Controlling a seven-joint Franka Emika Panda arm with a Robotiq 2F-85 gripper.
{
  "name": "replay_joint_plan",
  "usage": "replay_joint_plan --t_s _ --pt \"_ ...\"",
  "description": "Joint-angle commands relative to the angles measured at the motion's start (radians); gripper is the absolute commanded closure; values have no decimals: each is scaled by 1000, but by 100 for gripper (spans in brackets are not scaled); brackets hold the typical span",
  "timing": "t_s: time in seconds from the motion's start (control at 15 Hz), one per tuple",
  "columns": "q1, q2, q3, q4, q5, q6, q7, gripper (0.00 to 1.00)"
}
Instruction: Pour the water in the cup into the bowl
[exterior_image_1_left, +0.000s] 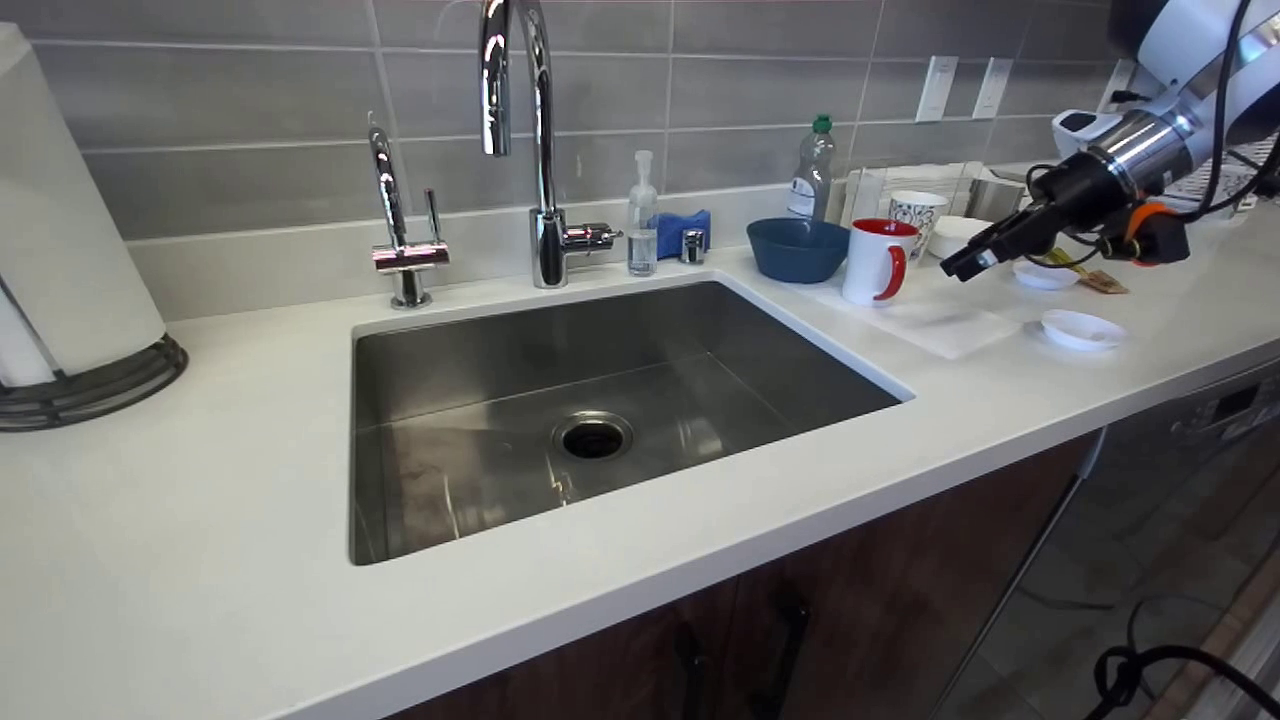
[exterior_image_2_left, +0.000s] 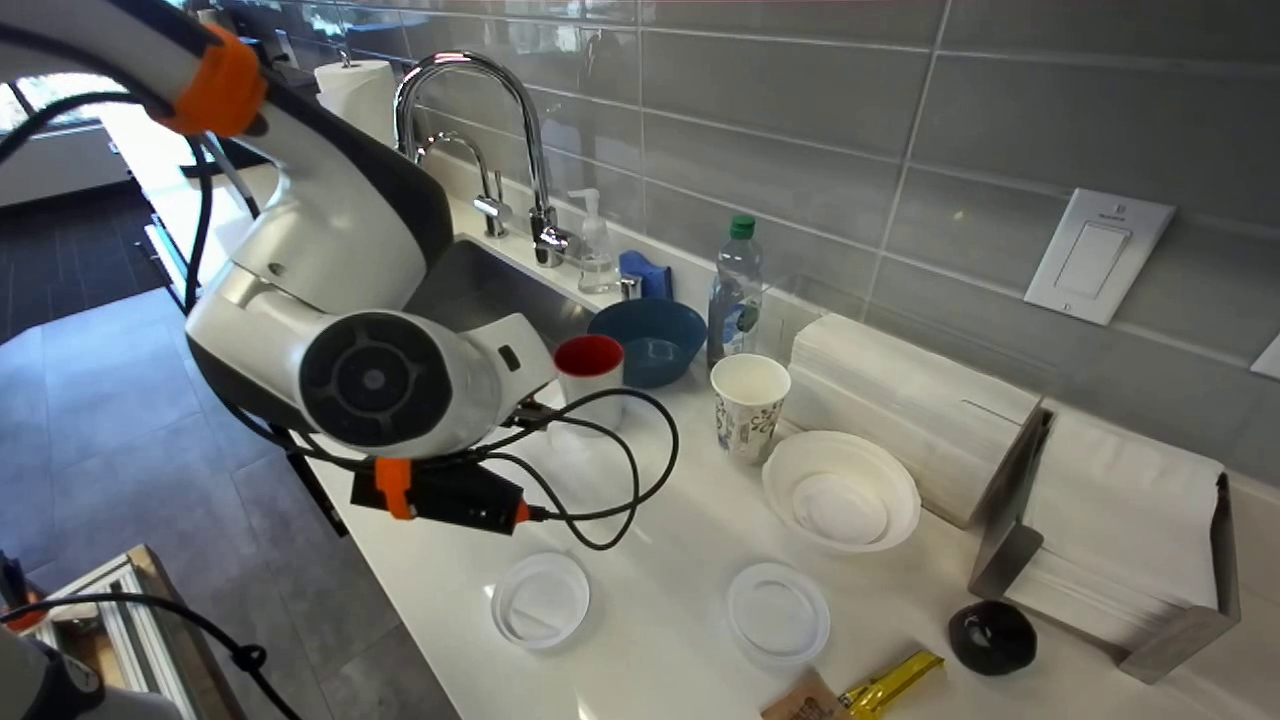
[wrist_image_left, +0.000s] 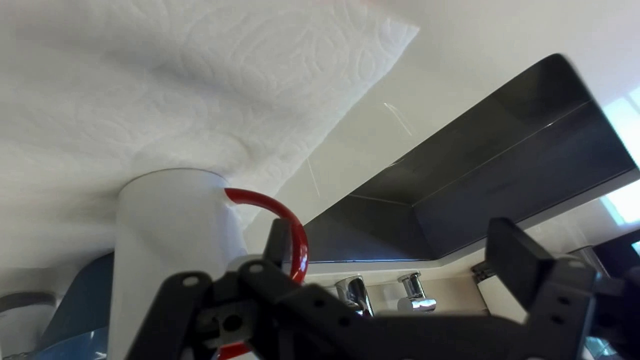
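The cup, a white mug with a red inside and red handle, stands upright on a paper towel (exterior_image_1_left: 945, 325) in both exterior views (exterior_image_1_left: 868, 262) (exterior_image_2_left: 592, 385). In the wrist view its white side (wrist_image_left: 170, 240) and handle (wrist_image_left: 300, 245) show. The water in it cannot be seen. The blue bowl stands close behind the mug in both exterior views (exterior_image_1_left: 797, 250) (exterior_image_2_left: 650, 340); a part shows in the wrist view (wrist_image_left: 82, 300). My gripper (wrist_image_left: 392, 235) is open and empty. In the wrist view one finger overlaps the handle; contact cannot be told. In an exterior view the gripper (exterior_image_1_left: 965, 266) is beside the mug.
A sink (exterior_image_1_left: 600, 400) with a tall faucet (exterior_image_1_left: 546, 150) lies beside the mug. A soap bottle (exterior_image_2_left: 736, 285), a patterned paper cup (exterior_image_2_left: 748, 410) and a white bowl (exterior_image_2_left: 842, 490) stand near. White lids (exterior_image_2_left: 541, 600) (exterior_image_2_left: 778, 612) and a napkin holder (exterior_image_2_left: 1110, 550) are on the counter.
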Motion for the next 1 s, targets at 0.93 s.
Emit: replay_joint_plan --t_s 0.93 --pt "144 -1 -158 26 35 -2 -110 0"
